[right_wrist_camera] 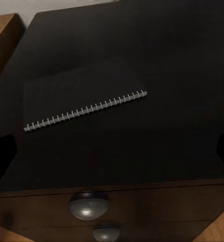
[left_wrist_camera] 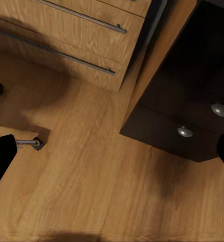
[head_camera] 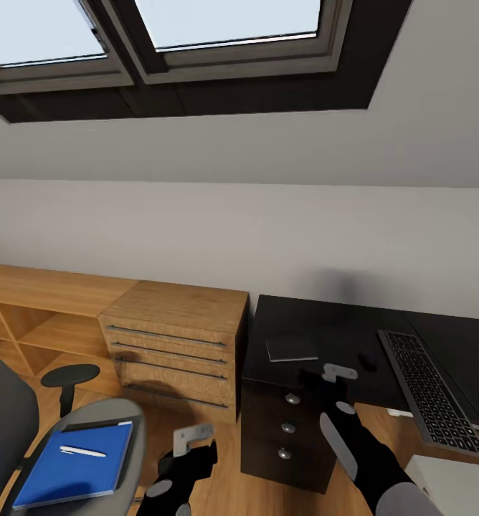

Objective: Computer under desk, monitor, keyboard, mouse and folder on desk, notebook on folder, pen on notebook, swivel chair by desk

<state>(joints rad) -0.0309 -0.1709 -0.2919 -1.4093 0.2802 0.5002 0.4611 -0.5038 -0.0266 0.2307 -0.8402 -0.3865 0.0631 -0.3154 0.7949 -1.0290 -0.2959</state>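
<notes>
The notebook (right_wrist_camera: pixel 84 98) lies flat on the black desk (head_camera: pixel 318 326) with round silver drawer knobs (right_wrist_camera: pixel 89 205), near its left end; the right wrist view shows a wire spiral along one long edge. It looks thin, light and fairly stiff, with a smooth dark cover that gives little edge to catch. The best hold is probably across a free edge: slide it until a margin overhangs the desk front, then pinch that margin, staying off the spiral, which could snag. The right pincer (head_camera: pixel 338 374) hovers just in front of the notebook, its fingers apart, their dark tips at the two sides of the wrist view.

The blue folder (head_camera: pixel 74 466) rests on the grey seat of the swivel chair (head_camera: pixel 117 419), with the pale pen (head_camera: pixel 82 451) lying on top. The folder is wide, thin and likely floppy, so it wants support near the middle of an edge; the pen will roll if tipped. The left pincer (head_camera: pixel 193 438) hangs over the wood floor (left_wrist_camera: pixel 91 171) with fingers spread, holding nothing.

The keyboard (head_camera: pixel 431 390) lies to the right, and the small dark lump beside it may be the mouse (head_camera: pixel 368 362).
</notes>
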